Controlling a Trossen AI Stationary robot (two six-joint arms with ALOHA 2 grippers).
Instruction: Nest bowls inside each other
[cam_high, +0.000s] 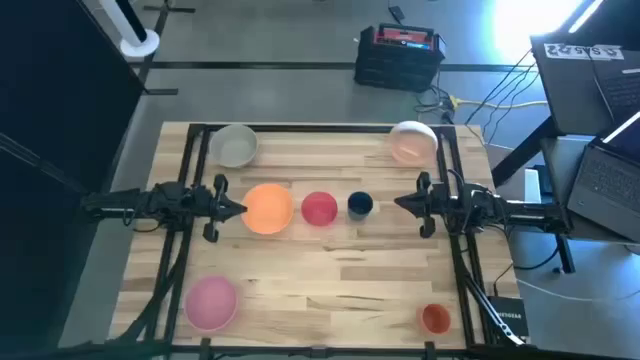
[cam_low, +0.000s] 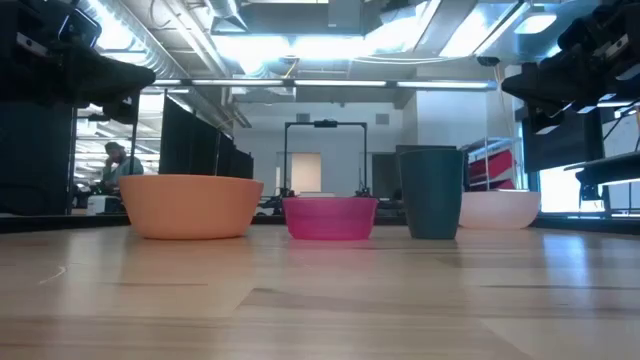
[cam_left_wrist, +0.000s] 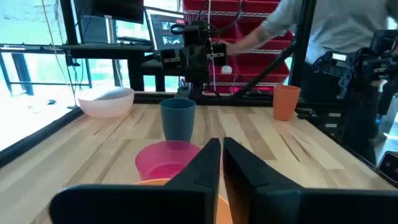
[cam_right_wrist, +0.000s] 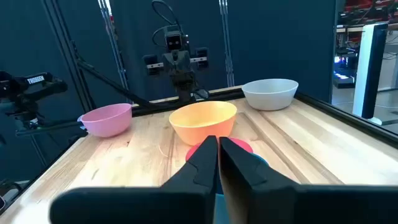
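Observation:
Two bowls and a cup stand in a row mid-table: an orange one (cam_high: 267, 208), a red-pink one (cam_high: 319, 209) and a dark blue cup (cam_high: 360, 204). A grey-white bowl (cam_high: 236, 145) sits far left, a pale peach-pink bowl (cam_high: 412, 141) far right, a pink bowl (cam_high: 211, 302) near left, a small orange-red cup (cam_high: 435, 318) near right. My left gripper (cam_high: 240, 208) hovers shut just left of the orange bowl. My right gripper (cam_high: 399, 203) hovers shut right of the blue cup. Each bowl rests on its base.
Black frame rails (cam_high: 190, 180) run along the table's left and right sides. A black case (cam_high: 398, 55) stands on the floor beyond the far edge, and laptops (cam_high: 600, 180) sit to the right. A person (cam_left_wrist: 323, 31) shows beyond the table in the left wrist view.

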